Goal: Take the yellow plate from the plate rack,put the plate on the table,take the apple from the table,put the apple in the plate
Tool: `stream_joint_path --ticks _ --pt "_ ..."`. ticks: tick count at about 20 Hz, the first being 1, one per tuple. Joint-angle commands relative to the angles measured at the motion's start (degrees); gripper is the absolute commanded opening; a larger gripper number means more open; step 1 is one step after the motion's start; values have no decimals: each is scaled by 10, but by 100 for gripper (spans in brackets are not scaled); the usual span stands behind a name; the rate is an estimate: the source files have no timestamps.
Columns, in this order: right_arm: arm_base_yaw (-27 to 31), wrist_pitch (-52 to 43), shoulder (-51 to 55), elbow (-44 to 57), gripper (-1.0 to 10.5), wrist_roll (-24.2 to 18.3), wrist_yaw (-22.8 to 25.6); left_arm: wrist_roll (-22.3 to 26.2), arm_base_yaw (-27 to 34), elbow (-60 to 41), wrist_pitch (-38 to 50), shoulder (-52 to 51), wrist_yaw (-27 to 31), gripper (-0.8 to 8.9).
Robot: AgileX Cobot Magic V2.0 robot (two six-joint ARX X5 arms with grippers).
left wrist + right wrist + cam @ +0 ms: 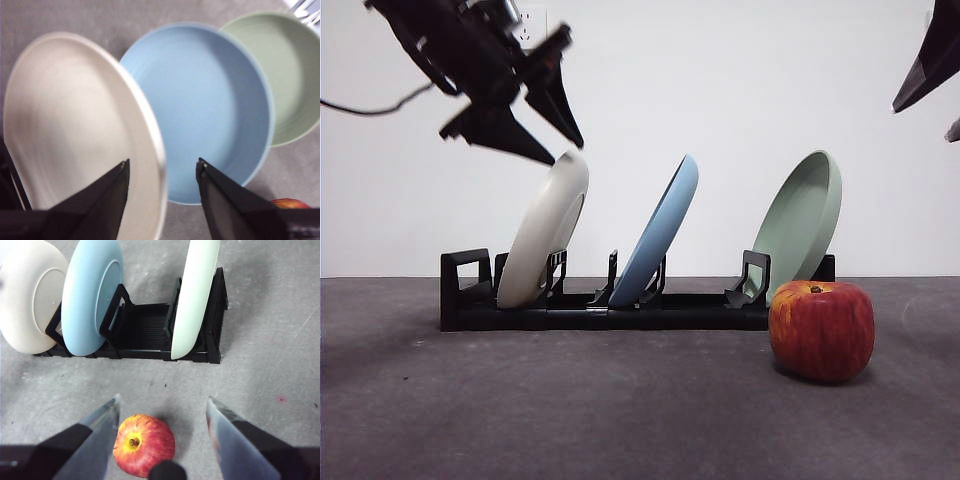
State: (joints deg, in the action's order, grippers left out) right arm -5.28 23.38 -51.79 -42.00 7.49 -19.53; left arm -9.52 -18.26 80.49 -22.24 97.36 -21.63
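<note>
The yellow plate, cream coloured, leans in the left slot of the black plate rack. My left gripper hangs open just above the plate's top rim, one jaw on each side of the rim without touching it. The red apple rests on the table in front of the rack's right end. My right gripper is open high above the apple and shows only as a dark tip at the front view's top right corner.
A light blue plate stands in the rack's middle slot and a pale green plate in its right slot, just behind the apple. A white wall closes the back.
</note>
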Motion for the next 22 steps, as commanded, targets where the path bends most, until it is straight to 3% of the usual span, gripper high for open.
stream_joint_path --ticks 1,3,6,11,16,22 --pt "0 -2 -2 -3 287 -5 0 7 -5 2 4 17 7 219" --pt "0 -2 -2 -3 285 -5 0 7 -5 2 6 20 6 209" --pt "0 -2 -2 -3 285 -5 0 16 -5 2 12 20 4 -18" --pt "0 -2 -2 -3 284 -5 0 21 -6 3 5 6 1 -8" --pt "0 -2 -2 -3 284 -5 0 24 -9 30 -58 -47 -35 -8" --pt "0 -2 -2 -3 284 -5 0 95 -30 77 -213 -168 -57 -8"
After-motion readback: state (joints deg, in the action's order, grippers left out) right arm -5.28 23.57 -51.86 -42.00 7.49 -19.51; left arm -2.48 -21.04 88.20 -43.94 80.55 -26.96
